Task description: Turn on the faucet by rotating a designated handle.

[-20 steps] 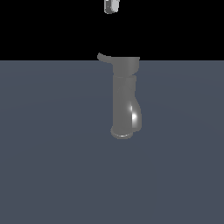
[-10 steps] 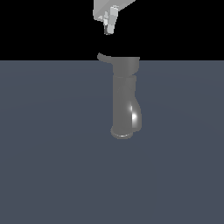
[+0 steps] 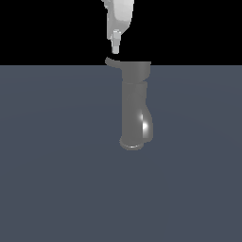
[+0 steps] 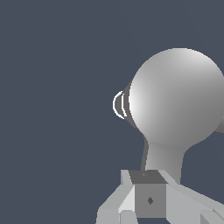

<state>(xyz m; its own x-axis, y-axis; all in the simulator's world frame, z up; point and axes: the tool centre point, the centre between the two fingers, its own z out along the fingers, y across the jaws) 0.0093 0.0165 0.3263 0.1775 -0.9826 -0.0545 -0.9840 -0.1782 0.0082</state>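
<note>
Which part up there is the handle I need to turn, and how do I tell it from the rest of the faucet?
Find the grey upright faucet standing on the blue-grey floor. At its top sits a wider cap; the handle is the thin curved lever sticking out from that cap toward the exterior view's left, right below the white tool. The glossy bulge low on the opposite side is the spout.

The white hand [image 3: 115, 49] is hanging from the top of the exterior view, pointing straight down. Its fingers [image 3: 115, 42] are showing there as one narrow tip; whether they are parted cannot be told.
</note>
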